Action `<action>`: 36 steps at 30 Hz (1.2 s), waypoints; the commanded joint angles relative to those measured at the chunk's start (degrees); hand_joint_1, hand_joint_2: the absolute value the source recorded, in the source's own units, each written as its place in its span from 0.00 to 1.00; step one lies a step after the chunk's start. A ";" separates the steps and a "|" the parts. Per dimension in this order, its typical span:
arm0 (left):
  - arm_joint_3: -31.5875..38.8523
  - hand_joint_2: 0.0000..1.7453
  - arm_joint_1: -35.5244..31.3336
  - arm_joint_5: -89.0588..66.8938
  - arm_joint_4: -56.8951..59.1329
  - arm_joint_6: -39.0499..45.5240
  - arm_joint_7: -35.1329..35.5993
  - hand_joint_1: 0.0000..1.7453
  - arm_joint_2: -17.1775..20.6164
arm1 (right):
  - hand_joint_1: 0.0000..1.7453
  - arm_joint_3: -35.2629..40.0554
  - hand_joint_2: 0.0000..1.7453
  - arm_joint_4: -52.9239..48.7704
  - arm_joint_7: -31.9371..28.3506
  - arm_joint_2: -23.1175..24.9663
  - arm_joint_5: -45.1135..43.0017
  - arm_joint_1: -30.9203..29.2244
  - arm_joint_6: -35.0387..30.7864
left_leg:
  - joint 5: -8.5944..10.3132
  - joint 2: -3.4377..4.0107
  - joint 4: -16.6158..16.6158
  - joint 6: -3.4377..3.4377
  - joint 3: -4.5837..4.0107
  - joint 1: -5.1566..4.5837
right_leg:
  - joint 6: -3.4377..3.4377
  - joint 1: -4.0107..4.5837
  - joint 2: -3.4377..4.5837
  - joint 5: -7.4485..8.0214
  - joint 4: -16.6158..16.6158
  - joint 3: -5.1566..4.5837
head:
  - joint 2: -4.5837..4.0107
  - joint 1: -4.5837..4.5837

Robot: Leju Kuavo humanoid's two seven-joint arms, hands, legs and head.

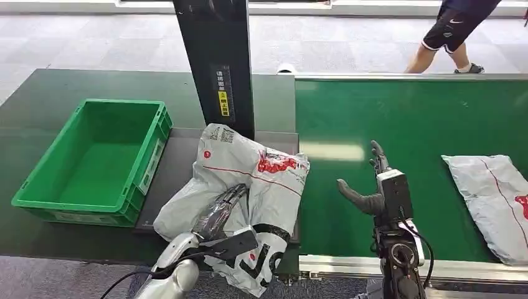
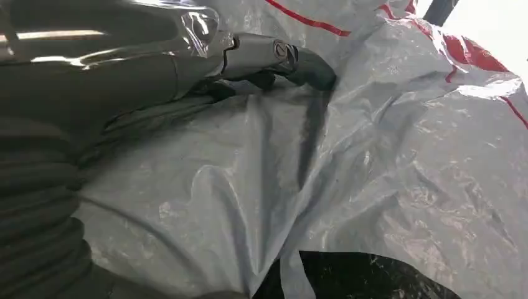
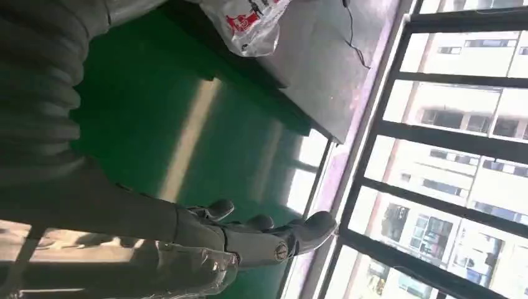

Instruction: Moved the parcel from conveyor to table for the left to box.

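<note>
The parcel (image 1: pixel 249 187), a grey bag with red print, lies on the dark table (image 1: pixel 37 106) right of the green box (image 1: pixel 93 159), its near end overhanging the edge. Its lettering cannot be read. The left hand (image 1: pixel 219 208) rests on the parcel; whether it grips cannot be told. The right hand (image 1: pixel 373 187) hovers over the green conveyor (image 1: pixel 423 118), fingers spread, holding nothing. A second bag (image 1: pixel 495 199) lies on the belt, far right.

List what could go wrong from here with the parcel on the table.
1. The parcel hangs over the table's near edge, so it may slide off when pulled.
2. The left robot hand rests on slack, wrinkled plastic; a grip may catch film and slip.
3. The crate sits well to the left, and the floppy bag could snag its rim.
</note>
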 commanded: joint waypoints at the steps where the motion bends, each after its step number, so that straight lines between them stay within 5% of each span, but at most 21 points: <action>1: -2.51 1.00 1.71 -1.19 10.55 -1.76 1.36 0.00 1.37 | 0.00 0.11 1.00 4.10 -0.18 0.48 -0.01 -1.97 0.12 | 0.30 0.35 -0.09 0.03 -0.44 -0.06 | -0.02 -0.05 0.37 0.37 -0.06 -0.55 | 0.00 0.02; 6: -2.51 1.00 1.71 -1.19 10.55 -1.76 1.36 0.00 1.37 | 0.00 0.11 1.00 4.10 -0.18 0.48 -0.01 -1.97 0.12 | -0.03 0.14 0.15 0.19 0.34 -0.25 | 0.11 -0.25 0.17 0.01 0.19 0.25 | -0.02 0.00; 14: -2.51 1.00 1.71 -1.19 10.55 -1.76 1.36 0.00 1.37 | 0.00 0.11 1.00 4.10 -0.18 0.48 -0.01 -1.97 0.12 | 0.51 0.41 -0.01 0.18 -0.36 -0.24 | 0.20 -0.20 0.44 0.47 -0.03 -0.44 | 0.00 0.00; 18: -2.67 1.00 1.85 -1.55 11.36 -3.45 1.90 0.00 1.49 | 0.00 0.11 1.00 4.49 -0.12 0.67 0.19 -2.12 0.10 | 0.09 0.21 0.18 0.22 0.24 -0.35 | 0.22 -0.32 0.23 0.02 0.21 0.16 | 0.00 0.00; 19: -2.87 1.00 1.59 -1.68 12.15 -3.60 1.67 0.19 1.58 | 0.00 0.06 1.00 4.06 -0.10 0.75 0.29 -1.73 0.00 | 0.18 0.33 0.16 0.21 -0.08 -0.31 | 0.18 -0.28 0.35 0.18 0.15 -0.19 | -0.02 0.02; 20: -3.13 1.00 1.31 -1.88 12.75 -2.44 0.71 1.00 1.82 | 0.00 -0.23 1.00 2.99 -0.10 0.85 0.27 -0.81 -0.05 | 0.19 0.29 0.15 0.21 0.02 -0.34 | 0.20 -0.31 0.31 0.14 0.17 -0.10 | 0.00 0.00; 26: -3.49 1.00 0.20 0.93 11.33 0.26 -5.68 1.00 1.79 | 0.00 -1.45 1.00 -1.25 -0.18 0.64 -3.32 1.94 4.82 | 0.18 0.15 0.14 0.21 0.09 -0.35 | 0.20 -0.33 0.15 0.08 0.14 0.00 | -0.02 0.02; 29: 1.30 1.00 3.03 9.22 0.11 14.41 -12.86 1.00 0.88 | 0.00 -1.24 1.00 -4.03 0.05 0.58 -3.72 4.33 5.51 | 0.30 0.33 -0.01 0.20 -0.21 -0.28 | 0.15 -0.25 0.33 0.29 -0.04 -0.35 | 0.00 0.02; 30: 4.39 1.00 4.88 15.57 -6.26 19.01 -16.32 1.00 0.31 | 0.00 -0.58 1.00 -3.26 0.21 0.48 -3.59 3.64 5.71 | 0.03 0.16 0.08 0.20 0.40 -0.32 | 0.21 -0.29 0.15 -0.02 0.06 0.34 | -0.02 0.00; 36: 6.07 1.00 7.59 21.52 -15.19 22.65 -19.98 1.00 1.36 | 0.00 1.84 1.00 1.62 0.20 -0.38 -3.52 -0.14 4.51 | -0.08 0.81 0.02 0.16 0.24 -0.26 | 0.11 -0.16 0.72 0.04 0.02 -0.08 | -0.02 0.00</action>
